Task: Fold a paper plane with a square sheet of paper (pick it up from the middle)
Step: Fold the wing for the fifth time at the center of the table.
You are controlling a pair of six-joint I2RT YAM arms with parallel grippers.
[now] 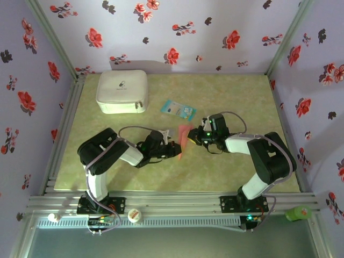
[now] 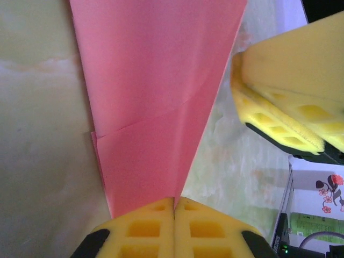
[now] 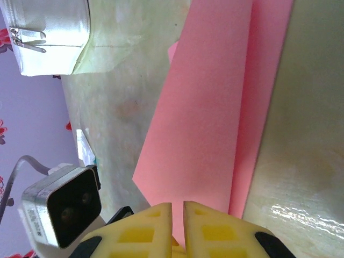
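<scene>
The salmon-pink sheet is folded into a long pointed paper plane (image 1: 185,137) and stands off the mat between my two grippers. My left gripper (image 1: 176,150) is shut, its yellow pads pinching the plane's narrow tip (image 2: 174,200). From there the plane (image 2: 150,107) widens, with a slanted crease across it. My right gripper (image 1: 194,138) meets the plane from the other side. Its jaws (image 3: 178,207) are closed down to a thin slit with the folded paper (image 3: 209,107) running into it. The right fingers (image 2: 279,113) sit at the plane's far edge in the left wrist view.
A white zipped case (image 1: 122,91) lies at the back left of the mat. A light-blue printed packet (image 1: 178,109) lies just behind the grippers. Flowered walls close in three sides. A green object (image 1: 298,213) and a white cap (image 1: 134,216) rest on the front rail.
</scene>
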